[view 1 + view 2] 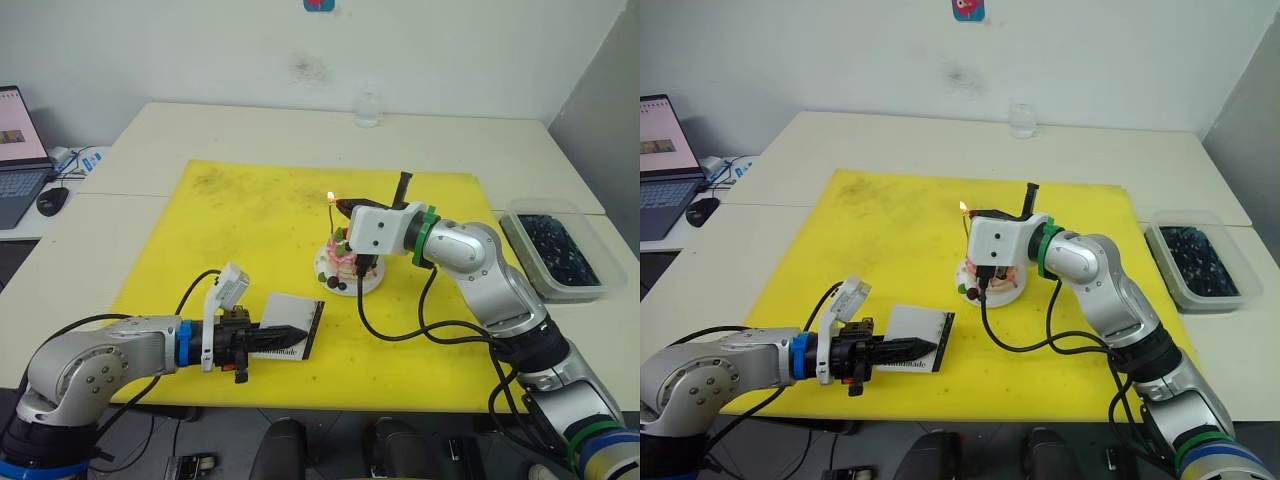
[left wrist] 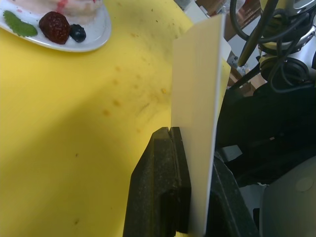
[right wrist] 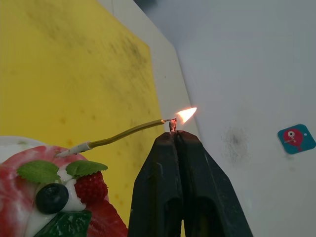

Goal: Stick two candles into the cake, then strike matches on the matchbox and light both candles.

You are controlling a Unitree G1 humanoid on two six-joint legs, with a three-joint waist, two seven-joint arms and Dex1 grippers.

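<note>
Flame [image 3: 186, 115] burns at the tip of a candle [image 3: 126, 132] that rises slanting out of the cake [image 1: 345, 262], just right of the middle of the left eye view, and the right gripper [image 3: 174, 133] sits with its fingertips pressed together right at that tip, a short burnt stub of match [image 3: 172, 126] pinched between them; judging by this, the match is held there to pass its fire to the wick, and the candle looks lit. Only one candle can be made out in the cake, so whether the second stands there I cannot tell. Lower left of centre in the same view, the left gripper [image 1: 268, 340] is closed on the matchbox [image 1: 293, 325], one edge clamped between the fingers [image 2: 163, 187] so the white face stands out over the yellow mat [image 1: 240, 230]; held out like that, I judge, the striking strip stays reachable for the other arm. The cake's white plate [image 2: 96, 37] lies near the matchbox yet apart from it. Toward the right edge sits a clear tray of dark bits [image 1: 555, 248], at the top centre a small glass [image 1: 368, 108], and at the far left a laptop [image 1: 18, 150] with a mouse [image 1: 52, 200]. The right arm's own black cable [image 1: 400, 325] droops across the mat in front of the cake, to the right of the matchbox, and could snag a reach there.
</note>
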